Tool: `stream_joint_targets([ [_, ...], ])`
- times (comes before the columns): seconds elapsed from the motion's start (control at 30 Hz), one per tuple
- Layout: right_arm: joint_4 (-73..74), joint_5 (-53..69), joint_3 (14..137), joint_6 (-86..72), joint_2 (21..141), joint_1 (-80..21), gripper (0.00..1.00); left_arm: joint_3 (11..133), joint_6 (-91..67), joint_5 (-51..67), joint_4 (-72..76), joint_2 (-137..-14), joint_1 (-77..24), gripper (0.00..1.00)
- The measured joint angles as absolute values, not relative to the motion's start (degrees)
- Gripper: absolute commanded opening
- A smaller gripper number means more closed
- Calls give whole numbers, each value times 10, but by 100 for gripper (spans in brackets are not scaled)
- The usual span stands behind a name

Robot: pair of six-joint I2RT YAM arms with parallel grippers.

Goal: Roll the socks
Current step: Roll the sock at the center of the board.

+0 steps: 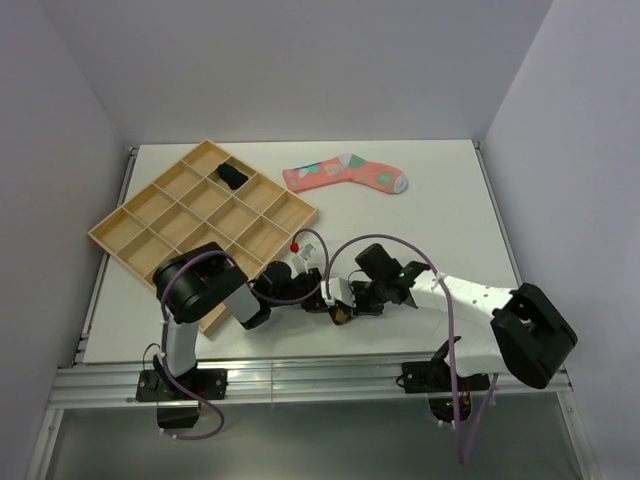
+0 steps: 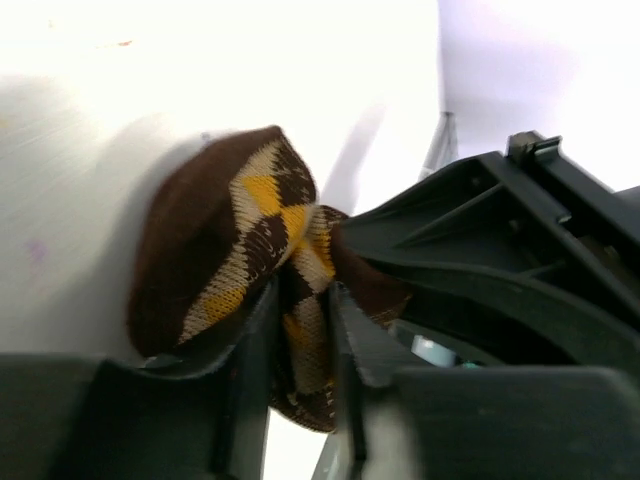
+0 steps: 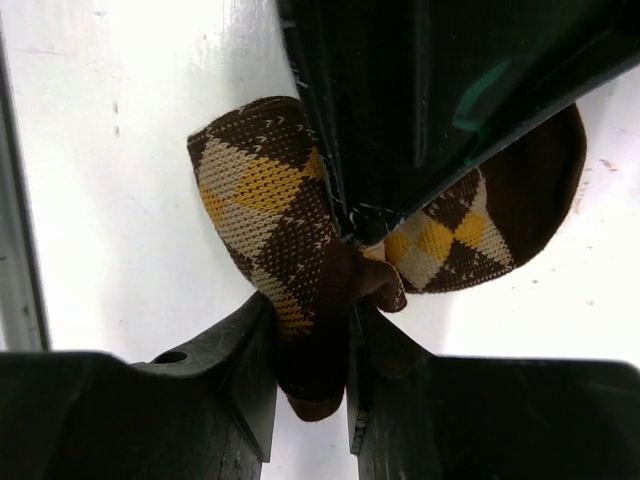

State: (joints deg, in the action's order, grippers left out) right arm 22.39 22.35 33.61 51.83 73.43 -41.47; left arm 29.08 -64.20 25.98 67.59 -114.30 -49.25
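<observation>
Two grippers are clamped on one brown-and-orange diamond-patterned sock (image 1: 342,315) at the near edge of your worktop (image 1: 450,200), about midway along it.

Your left gripper (image 2: 300,320) comes in from the left and grasps a bunched fold of that sock (image 2: 230,250), with fabric pressed against both fingers. Your right gripper (image 3: 315,330) meets it from the right and is clenched on a brown fold of the same sock (image 3: 260,190), so the two sets of fingers nearly touch over the bundle, which rests on the worktop. Farther back on the left sits a wooden divided tray (image 1: 110,232), turned corner-on to you, with the short dark navy sock (image 1: 232,176) in a compartment near its far corner. Just right of that corner the pink sock (image 1: 345,175) with teal and white patches lies flat near the far edge, well apart from both grippers.
</observation>
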Motion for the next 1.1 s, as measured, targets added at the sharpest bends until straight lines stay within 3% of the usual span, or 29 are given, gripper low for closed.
stream_joint_targets([
  [0.43,275,249,367,510,757,-376,10,220,-561,64,425,-933,-519,33],
  [0.73,316,232,367,497,736,-374,11,274,-560,34,449,-994,-544,31],
  [0.83,329,230,372,491,736,-374,12,307,-559,36,458,-1029,-545,22],
  [1.1,402,252,463,477,846,-370,11,342,-554,44,459,-1062,-545,13],
])
